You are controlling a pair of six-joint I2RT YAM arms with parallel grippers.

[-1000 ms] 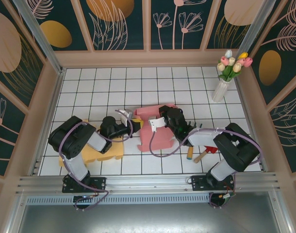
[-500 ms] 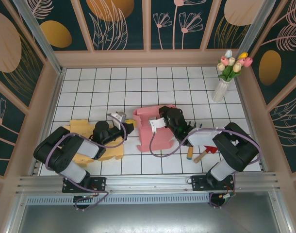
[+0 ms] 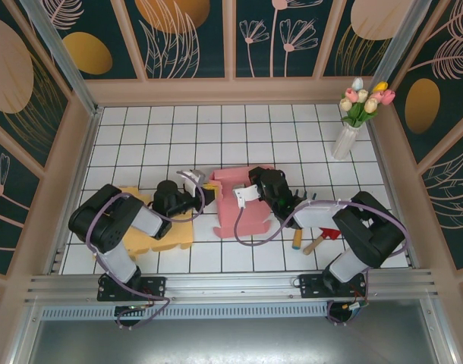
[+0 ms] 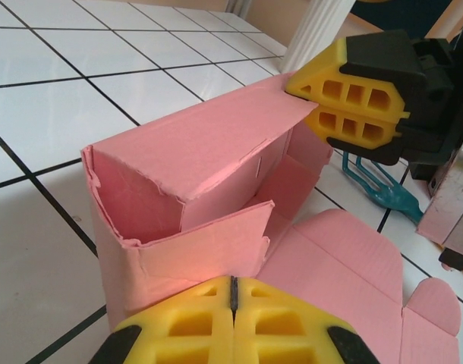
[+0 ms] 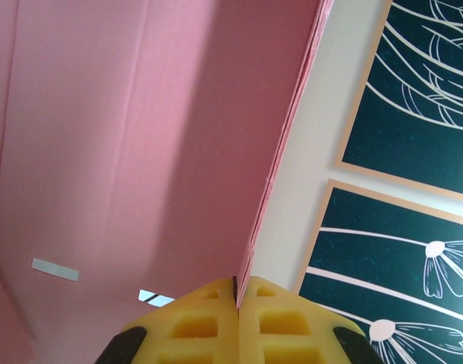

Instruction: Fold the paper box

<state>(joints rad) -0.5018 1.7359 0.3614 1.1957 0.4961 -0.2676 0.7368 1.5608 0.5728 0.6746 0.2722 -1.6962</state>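
The pink paper box [image 3: 240, 216] stands near the middle of the white tiled table [image 3: 140, 136], between the two arms. It is half formed. Its walls stand up and the top is open. In the left wrist view one long wall leans inward, short flaps are tucked inside, and the corners look a little crushed. A lid panel with a rounded tab lies flat on the table on the near right side of the box.

The right gripper [image 4: 351, 102] has its yellow pads closed on the upper edge of the far wall, and in the right wrist view this thin pink edge runs into the seam between the pads. The left gripper [image 4: 233, 318] has its pads pressed together just at the near wall. If it pinches the paper there, it is not possible to tell.

Under the left arm lies flat yellow cardboard [image 3: 171, 235]. Right of the box, near the right arm, lie a tool with a wooden handle [image 3: 316, 244] and a teal tool [image 4: 383, 189]. A white vase [image 3: 344, 142] with tulips [image 3: 366, 98] stands at the far right corner, well apart.

There is one box, two grippers and one vase.
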